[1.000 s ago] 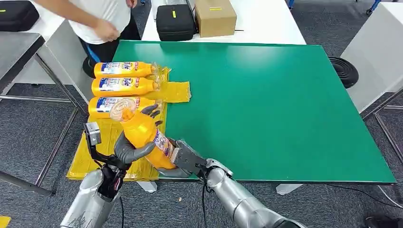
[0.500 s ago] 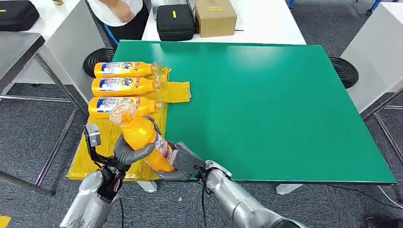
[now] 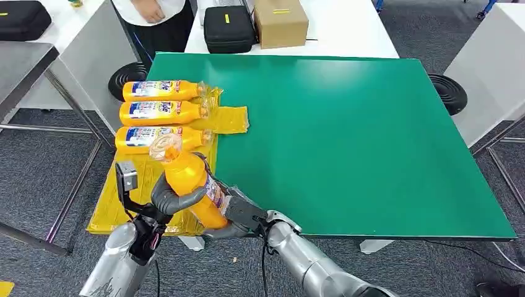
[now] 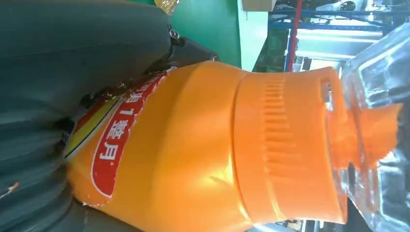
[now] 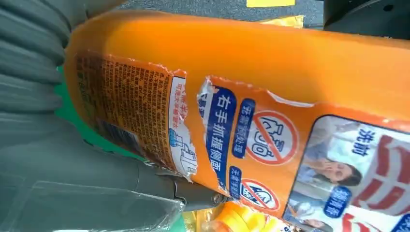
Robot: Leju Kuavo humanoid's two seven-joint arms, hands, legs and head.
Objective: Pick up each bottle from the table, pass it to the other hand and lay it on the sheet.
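An orange bottle (image 3: pixel 187 177) with a clear cap stands tilted in the air over the near left corner of the green table (image 3: pixel 347 136). My left hand (image 3: pixel 168 199) wraps around its upper body. My right hand (image 3: pixel 240 213) holds its base from below. The left wrist view shows the orange bottle (image 4: pixel 193 145) close up against my left hand (image 4: pixel 72 48). In the right wrist view the labelled bottle (image 5: pixel 290 87) lies against my right hand (image 5: pixel 48 145). Three more orange bottles (image 3: pixel 162 112) lie side by side on the yellow sheet (image 3: pixel 121 207), just beyond the held one.
A person (image 3: pixel 155 12) stands at the far left corner. A black case (image 3: pixel 229 28) and a cardboard box (image 3: pixel 280 21) sit on the white table behind. A grey metal table (image 3: pixel 25 62) stands to the left. Most of the green top lies bare.
My left hand's fingers, spread behind the bottle a second ago, have closed around it. The bottle has shifted slightly right. The person has stepped back from the table's corner.
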